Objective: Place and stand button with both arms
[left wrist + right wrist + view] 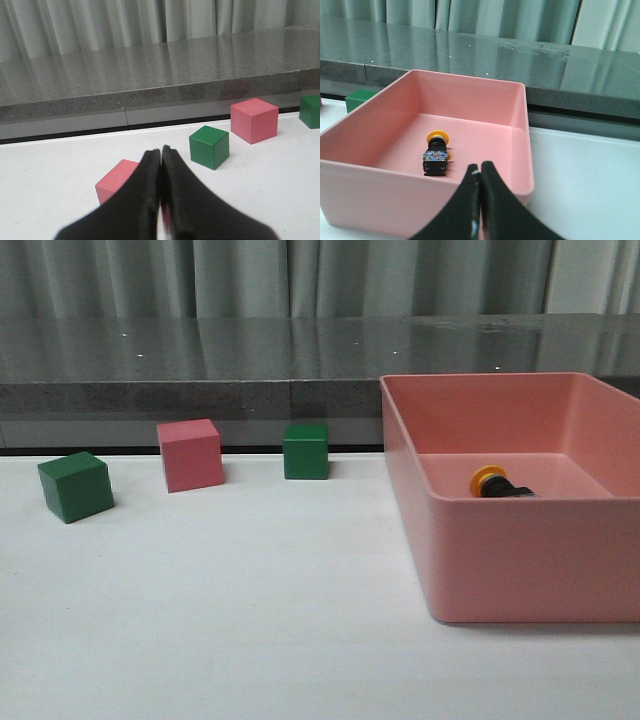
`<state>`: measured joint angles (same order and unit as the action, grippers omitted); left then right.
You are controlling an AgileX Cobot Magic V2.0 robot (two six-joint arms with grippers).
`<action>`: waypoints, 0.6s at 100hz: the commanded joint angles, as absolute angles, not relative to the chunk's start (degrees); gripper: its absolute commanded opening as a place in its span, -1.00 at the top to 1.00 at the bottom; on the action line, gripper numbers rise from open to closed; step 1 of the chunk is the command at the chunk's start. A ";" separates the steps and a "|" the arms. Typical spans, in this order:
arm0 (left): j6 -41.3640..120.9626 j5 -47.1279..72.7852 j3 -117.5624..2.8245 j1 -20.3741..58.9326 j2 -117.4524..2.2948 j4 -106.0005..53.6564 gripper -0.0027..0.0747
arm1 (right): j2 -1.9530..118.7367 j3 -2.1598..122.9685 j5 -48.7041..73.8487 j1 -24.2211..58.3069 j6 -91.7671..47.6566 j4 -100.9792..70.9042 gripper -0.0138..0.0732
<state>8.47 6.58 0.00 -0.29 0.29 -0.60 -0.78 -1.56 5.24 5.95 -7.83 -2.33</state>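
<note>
- Front view: neither arm nor gripper in frame, so jaw state can't be read from here. Pink bin [520, 560] sits on white table [250, 640]. Only content visible: the button [497, 483], lying on its side on bin floor, yellow cap pointing toward table centre, black body partly cut off by near wall. Outside bin: green cube [76, 486], pink cube [190, 454], second green cube [305, 450], all well apart from bin.
- Front view, risk: button lies low behind tall near wall; a shallow approach would prob. clip the rim and shove the bin.
- Left wrist view: left gripper [161, 155] jaws pressed together, nothing betw. them. Another pink cube [116, 181] sits just beyond the tips, partly hidden by them; a green cube [209, 146] and pink cube [254, 120] farther ahead of the jaws, off to one side. No bin or button in this view.
- Left wrist view, risk: a forward move w/ tips lowered to cube height would likely bump the near pink cube.
- Right wrist view: right gripper [480, 172] jaws closed, empty, hovering at bin's near wall. Button just ahead of and below the tips, slightly off the jaw line, base toward jaws, cap away.
- Right wrist view, risk: jaws must open before descent or tips will knock it; round body may roll or slip out; pinched on its side, it may topple when stood.
</note>
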 commanded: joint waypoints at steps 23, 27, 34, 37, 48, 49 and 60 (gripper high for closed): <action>8.03 2.15 2.62 -0.35 2.06 -0.66 0.98 | -0.76 -0.71 0.36 5.72 -7.75 -1.62 0.94; 8.03 2.15 2.62 -0.35 2.06 -0.66 0.98 | -0.76 -0.71 0.36 5.72 -7.75 -1.62 0.94; 8.03 2.15 2.62 -0.35 2.06 -0.66 0.98 | -0.76 -0.71 0.36 5.72 -7.75 -1.62 0.94; 8.03 2.15 2.62 -0.35 2.06 -0.66 0.98 | -0.76 -0.71 0.36 5.72 -7.75 -1.62 0.94; 8.03 2.15 2.62 -0.35 2.06 -0.66 0.98 | -0.76 -0.71 0.36 5.72 -7.75 -1.62 0.94; 8.03 2.15 2.62 -0.35 2.06 -0.66 0.98 | -0.76 -0.71 0.36 5.72 -7.75 -1.62 0.94; 8.03 2.15 2.62 -0.35 2.06 -0.66 0.98 | -0.76 -0.56 -8.82 5.72 -7.79 -1.62 0.94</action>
